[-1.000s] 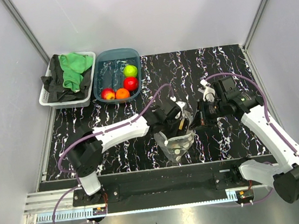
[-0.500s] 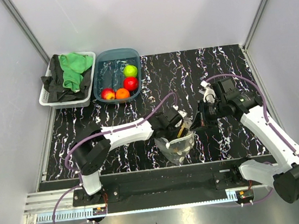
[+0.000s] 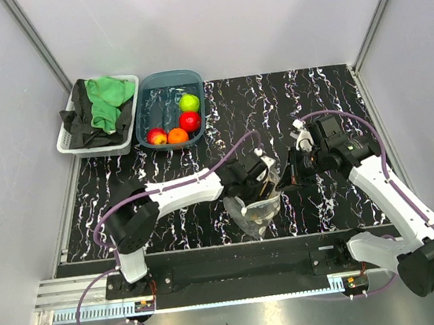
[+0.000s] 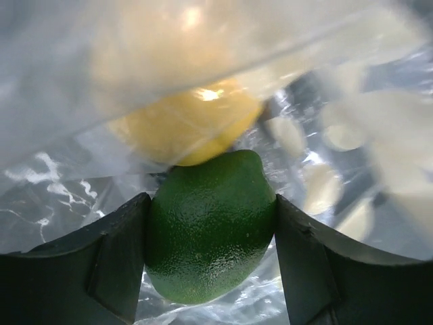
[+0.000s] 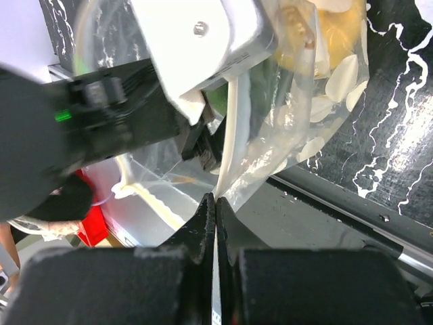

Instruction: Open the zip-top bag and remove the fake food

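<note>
The zip-top bag [image 3: 257, 207] hangs near the table's front edge, its mouth held open upward. My left gripper [image 3: 265, 186] reaches into the bag. In the left wrist view it [image 4: 211, 211] is shut on a dark green fruit [image 4: 210, 237], with both fingers pressed against its sides. A yellow fruit [image 4: 183, 128] lies just behind it in the bag. My right gripper [image 3: 288, 176] is shut on the bag's rim; the right wrist view shows it [image 5: 215, 203] pinching the clear plastic [image 5: 298, 128], with the yellow fruit [image 5: 328, 37] inside.
A teal tub [image 3: 168, 76] at the back left holds lime green [image 3: 189, 102], red [image 3: 190, 121], orange [image 3: 177, 136] and peach-red [image 3: 157, 136] fruits. A white basket [image 3: 66, 143] of green and black cloths stands left of it. Enclosure walls stand on both sides.
My left gripper has pushed further down into the bag. The bag shifted slightly with it. The right gripper has kept its hold on the rim.
</note>
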Controlling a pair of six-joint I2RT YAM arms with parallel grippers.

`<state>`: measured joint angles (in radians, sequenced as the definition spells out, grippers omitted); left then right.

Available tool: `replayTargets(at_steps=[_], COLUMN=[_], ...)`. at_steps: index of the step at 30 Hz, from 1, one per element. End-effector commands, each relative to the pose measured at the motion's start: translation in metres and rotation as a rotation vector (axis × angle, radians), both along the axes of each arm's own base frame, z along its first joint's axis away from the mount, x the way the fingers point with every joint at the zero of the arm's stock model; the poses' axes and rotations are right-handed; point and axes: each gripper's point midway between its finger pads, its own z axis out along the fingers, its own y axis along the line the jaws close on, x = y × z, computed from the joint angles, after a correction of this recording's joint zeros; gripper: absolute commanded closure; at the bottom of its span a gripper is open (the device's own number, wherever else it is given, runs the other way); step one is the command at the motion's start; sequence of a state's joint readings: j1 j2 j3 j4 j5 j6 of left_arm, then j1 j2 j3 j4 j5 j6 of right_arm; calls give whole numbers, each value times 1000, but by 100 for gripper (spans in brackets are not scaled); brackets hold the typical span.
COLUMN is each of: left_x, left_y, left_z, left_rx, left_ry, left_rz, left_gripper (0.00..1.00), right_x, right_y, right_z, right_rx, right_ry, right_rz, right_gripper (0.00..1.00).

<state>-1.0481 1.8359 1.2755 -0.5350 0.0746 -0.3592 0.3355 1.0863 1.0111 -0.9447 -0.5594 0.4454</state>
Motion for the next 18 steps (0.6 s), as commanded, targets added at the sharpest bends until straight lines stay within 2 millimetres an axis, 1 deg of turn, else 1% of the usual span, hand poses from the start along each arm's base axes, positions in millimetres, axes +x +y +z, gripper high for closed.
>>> replayTargets(at_steps=[1, 2, 4, 6, 7, 8, 11, 12, 14, 15, 17, 18], left_x=[18, 19, 22, 22, 22, 21, 15, 13, 8, 6, 0, -4], left_y=[-35, -38, -45, -44, -46, -45, -42, -38, -35, -32, -27, -23], left_z=[74, 85, 102, 112, 122, 133, 150, 162, 171, 185, 194, 207], left_rx=[-183, -206, -248, -254, -273, -295, -337, -365, -390, -422, -446, -479], left_ry=[-86, -93, -97, -85, -75, -71, -34, -33, -19, -29, -22, -33], left_rz=[22, 32, 58, 81, 107, 121, 174, 179, 192, 188, 178, 168], left_gripper=[95, 96, 99, 100, 100, 100, 100, 100, 100, 100, 100, 100], right_x=[8, 10, 12, 16, 12, 14, 13, 14, 13, 14, 14, 16], right_y=[-1, 0, -2, -4, -7, -7, -13, -16, -21, -25, -28, -32], right_z=[14, 19, 20, 21, 21, 24, 22, 20, 17, 15, 13, 10], right_rx=[6, 6, -8, -31, -45, -50, -85, -107, -135, -159, -177, -198], right_ry=[-78, -94, -100, -107, -93, -101, -106, -109, -106, -107, -110, -108], right_rz=[6, 14, 18, 19, 20, 23, 25, 18, 14, 1, -11, -27], right_gripper=[100, 100, 100, 100, 100, 100, 100, 100, 100, 100, 100, 100])
